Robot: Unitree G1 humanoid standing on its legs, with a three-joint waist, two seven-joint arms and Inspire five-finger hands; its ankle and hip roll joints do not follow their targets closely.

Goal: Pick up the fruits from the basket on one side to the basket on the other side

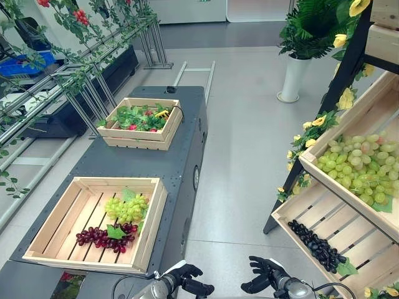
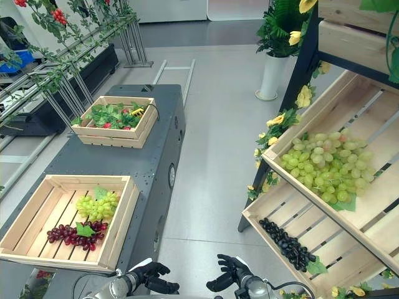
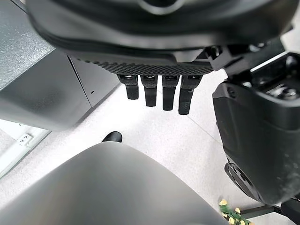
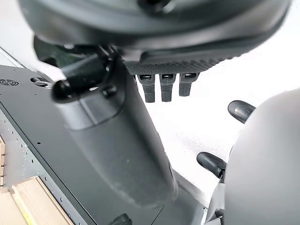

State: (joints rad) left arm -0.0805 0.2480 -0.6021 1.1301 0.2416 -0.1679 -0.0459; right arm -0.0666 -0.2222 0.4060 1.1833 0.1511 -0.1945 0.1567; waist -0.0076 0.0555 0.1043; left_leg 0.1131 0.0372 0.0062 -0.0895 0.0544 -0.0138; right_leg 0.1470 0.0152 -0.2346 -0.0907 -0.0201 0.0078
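Observation:
A near wooden crate on the dark table holds a bunch of green grapes and a bunch of purple grapes. A far crate on the same table holds green leaves and small red fruit. To the right, a slanted shelf crate carries a heap of green grapes, and the one below carries dark grapes. My left hand and right hand hang low over the floor between table and shelf. Their fingers are relaxed and hold nothing.
A potted plant in a tall white vase stands on the floor at the back. Metal racks with vines line the left side. Yellow flowers trim the black shelf frame. Grey floor lies between table and shelf.

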